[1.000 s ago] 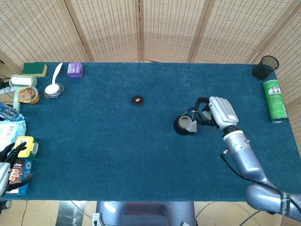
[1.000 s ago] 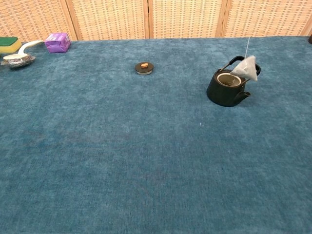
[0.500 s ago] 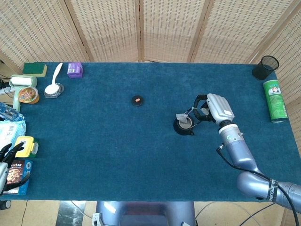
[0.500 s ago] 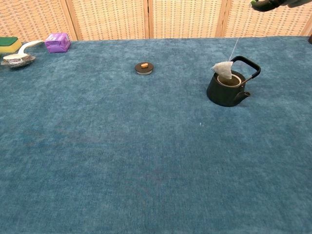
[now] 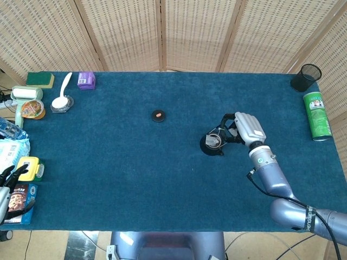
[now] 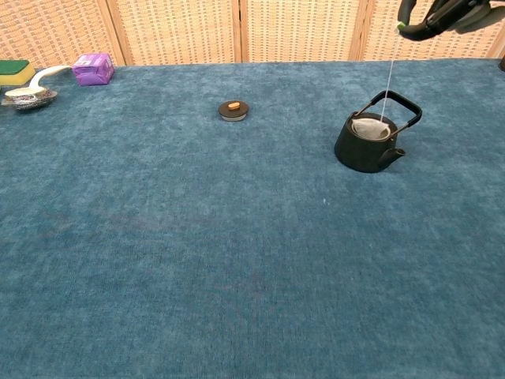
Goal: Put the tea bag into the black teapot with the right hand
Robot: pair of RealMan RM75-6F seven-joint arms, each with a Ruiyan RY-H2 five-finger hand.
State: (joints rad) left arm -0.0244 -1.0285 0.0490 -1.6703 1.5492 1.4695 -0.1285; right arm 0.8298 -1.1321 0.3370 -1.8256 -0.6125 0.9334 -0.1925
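Observation:
The black teapot (image 6: 369, 144) stands open on the blue cloth at the right, its handle upright; in the head view the teapot (image 5: 211, 143) shows from above. The pale tea bag (image 6: 371, 127) sits in the pot's mouth, hanging by a thin string (image 6: 389, 83). My right hand (image 5: 243, 128) hovers just right of and above the pot and pinches the string's top; its dark fingertips (image 6: 422, 20) show at the chest view's upper right. My left hand (image 5: 7, 184) hangs off the table's left edge with nothing in it, fingers apart.
The pot's small round lid (image 5: 158, 115) lies at mid-table. A purple box (image 5: 86, 80), white spoon on a dish (image 5: 62, 101) and green sponge (image 5: 40, 79) sit far left. A green can (image 5: 317, 115) and black mesh cup (image 5: 306, 77) are at far right.
The tea bag swung from beside the handle to over the opening and has dropped into the pot's mouth. My right hand came lower and slightly toward the pot.

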